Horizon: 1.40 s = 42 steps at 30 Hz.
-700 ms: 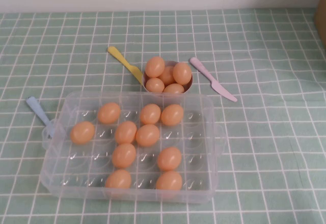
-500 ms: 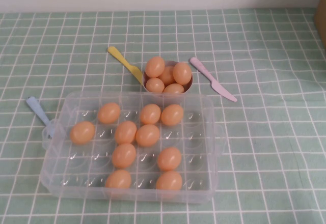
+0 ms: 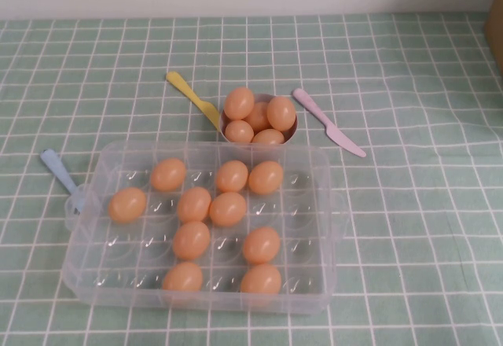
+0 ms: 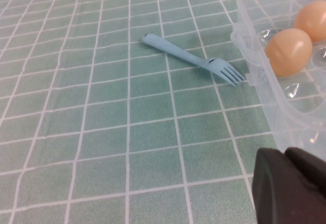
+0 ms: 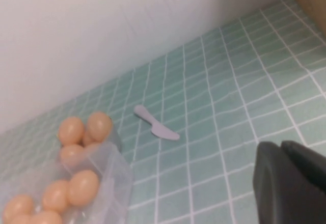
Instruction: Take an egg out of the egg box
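Observation:
The clear plastic egg box (image 3: 333, 204) sits at the front middle of the table and holds several orange-tan eggs, such as the egg (image 3: 228, 208) near its middle. Neither gripper shows in the high view. In the left wrist view my left gripper (image 4: 285, 155) hangs shut and empty above the cloth, just outside the box's corner (image 4: 265, 99), with an egg (image 4: 288, 52) in the box beyond it. In the right wrist view my right gripper (image 5: 281, 146) is shut and empty over bare cloth, well clear of the box (image 5: 114, 183).
A small round bowl (image 3: 295, 130) piled with several eggs stands just behind the box. A yellow utensil (image 3: 192, 98) and a pink knife (image 3: 330, 123) flank the bowl. A blue fork (image 3: 61, 174) lies at the box's left end. A green checked cloth covers the table.

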Motion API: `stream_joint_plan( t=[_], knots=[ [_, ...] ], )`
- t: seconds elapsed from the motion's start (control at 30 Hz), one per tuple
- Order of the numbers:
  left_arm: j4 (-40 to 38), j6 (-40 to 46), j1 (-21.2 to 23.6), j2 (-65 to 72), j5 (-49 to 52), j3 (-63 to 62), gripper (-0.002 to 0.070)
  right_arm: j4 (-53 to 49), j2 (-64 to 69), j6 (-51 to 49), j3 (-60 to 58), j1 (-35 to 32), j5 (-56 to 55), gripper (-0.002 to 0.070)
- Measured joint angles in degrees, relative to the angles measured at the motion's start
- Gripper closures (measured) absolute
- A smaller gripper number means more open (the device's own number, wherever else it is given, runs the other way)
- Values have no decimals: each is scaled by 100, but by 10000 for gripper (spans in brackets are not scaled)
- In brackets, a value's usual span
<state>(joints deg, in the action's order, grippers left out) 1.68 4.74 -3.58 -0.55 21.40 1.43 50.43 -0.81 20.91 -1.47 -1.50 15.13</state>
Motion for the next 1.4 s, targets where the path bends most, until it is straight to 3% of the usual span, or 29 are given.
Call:
stream_joint_plan(
  t=[0.23,0.73,1.4],
  knots=[
    [0,0,0,0,0,0,678,1261,0,0,0,0,-286,694],
    [0,0,0,0,0,0,678,1342,146,0,238,0,132,694],
    [0,0,0,0,0,0,678,-1037,4415,-158,3282,0,3673,694]
  ],
)
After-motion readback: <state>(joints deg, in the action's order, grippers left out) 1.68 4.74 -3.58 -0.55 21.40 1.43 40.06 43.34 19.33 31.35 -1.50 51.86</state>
